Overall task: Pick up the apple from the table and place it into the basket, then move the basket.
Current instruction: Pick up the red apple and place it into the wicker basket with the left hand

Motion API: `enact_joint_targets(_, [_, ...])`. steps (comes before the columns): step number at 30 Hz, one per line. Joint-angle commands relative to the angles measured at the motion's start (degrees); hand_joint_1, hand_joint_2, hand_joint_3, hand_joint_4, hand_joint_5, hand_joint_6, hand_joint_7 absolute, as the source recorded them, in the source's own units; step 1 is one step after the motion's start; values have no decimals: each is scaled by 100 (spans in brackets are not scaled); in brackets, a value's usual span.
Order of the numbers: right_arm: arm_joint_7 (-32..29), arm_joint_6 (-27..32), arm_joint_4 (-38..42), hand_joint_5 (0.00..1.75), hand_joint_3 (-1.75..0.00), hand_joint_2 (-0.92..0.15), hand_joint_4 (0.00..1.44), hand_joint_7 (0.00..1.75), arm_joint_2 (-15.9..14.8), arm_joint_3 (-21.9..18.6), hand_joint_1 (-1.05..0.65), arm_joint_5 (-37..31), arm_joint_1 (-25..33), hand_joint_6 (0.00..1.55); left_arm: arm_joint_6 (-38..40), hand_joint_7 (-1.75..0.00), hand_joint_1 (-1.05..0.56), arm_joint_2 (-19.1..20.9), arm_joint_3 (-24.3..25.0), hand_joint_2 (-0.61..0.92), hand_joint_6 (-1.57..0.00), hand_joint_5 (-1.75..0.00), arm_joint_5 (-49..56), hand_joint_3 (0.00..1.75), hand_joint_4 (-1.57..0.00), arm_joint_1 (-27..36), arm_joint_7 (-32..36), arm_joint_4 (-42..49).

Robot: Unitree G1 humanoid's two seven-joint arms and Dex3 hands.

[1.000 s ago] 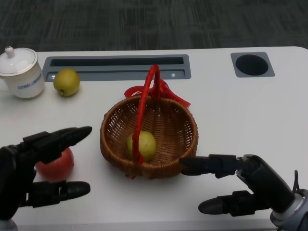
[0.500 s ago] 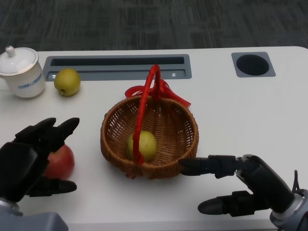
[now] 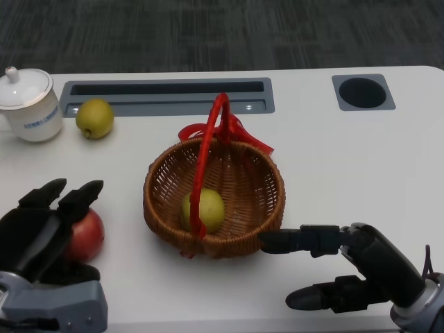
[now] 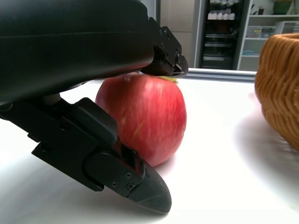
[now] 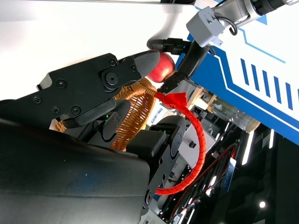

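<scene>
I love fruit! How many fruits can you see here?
3: a red apple under the left hand, a yellow-green fruit inside the basket, and another yellow-green one beside the white cup.

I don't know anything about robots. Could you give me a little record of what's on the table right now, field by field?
Apple: red apple on the table, left of the basket
Left hand: left hand cupped around the apple, fingers above and below it; not lifted yet
Basket: brown wicker basket with a red handle, holding a yellow-green fruit
Right hand: right hand holds nothing, one finger reaching to the basket's rim
Other things: a second yellow-green fruit and a white lidded cup at the back left
</scene>
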Motion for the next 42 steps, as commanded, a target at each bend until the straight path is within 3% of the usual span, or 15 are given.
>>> enact_joint_targets(1, [-45, -37, -10, 0, 0, -81, 87, 0, -74, -27, -45, 43, 49, 74, 98, -1, -96, 48, -205, 68, -26, -3, -136, 0, -26, -218, 242, 354])
enact_joint_targets(6, [-65, -68, -17, 0, 0, -81, 86, 0, -67, -19, -45, 19, 78, 73, 136, -2, -89, -39, -460, 67, -31, -4, -279, 0, -33, -426, 360, 689])
enact_joint_targets(8, [-83, -58, -50, 0, 0, -82, 86, 0, -67, -17, -45, -8, 104, 73, -89, -3, -80, -80, -413, 65, -38, -6, -542, 0, -43, -450, 194, 786])
enact_joint_targets(12, [-149, -55, -109, 0, -1, -83, 87, 0, -64, -30, -47, -66, 158, 74, -844, -5, -43, -160, -234, 59, -71, -8, -1146, 0, -83, -361, 11, 830])
enact_joint_targets(16, [-127, -14, -126, 0, -1, -84, 87, 0, -66, -2, -47, -10, 185, 74, -1289, -6, -13, -246, -21, 65, -103, -8, -1724, 1, -118, -247, -347, 822])
enact_joint_targets(18, [-115, -17, -118, 0, -1, -84, 86, 0, -72, 9, -47, -3, 181, 74, -1291, -5, -4, -257, 46, 70, -112, -7, -1930, 2, -127, -193, -565, 743])
enact_joint_targets(21, [-105, -29, -106, 0, -1, -85, 86, 0, -71, 21, -47, 7, 179, 74, -1350, -4, 2, -235, 119, 74, -116, -5, -2133, 1, -129, -95, -722, 558])
enact_joint_targets(26, [-105, -18, -93, 0, -1, -86, 86, 0, -52, 38, -46, 14, 172, 74, -1389, -1, 0, -166, 235, 75, -115, -2, -2282, 1, -128, 80, -731, 151])
enact_joint_targets(34, [-143, 16, -141, 0, 0, -86, 86, 0, -66, 27, -46, -61, 182, 75, -1085, -2, 0, 35, 209, 71, -118, -2, -1702, 0, -129, 275, 177, -598])
enact_joint_targets(42, [-119, -26, -132, 0, 0, -86, 85, 0, -70, 47, -45, -48, 181, 74, -1043, -1, -4, 108, 340, 69, -120, -1, -1557, 0, -129, 433, 668, -1163])
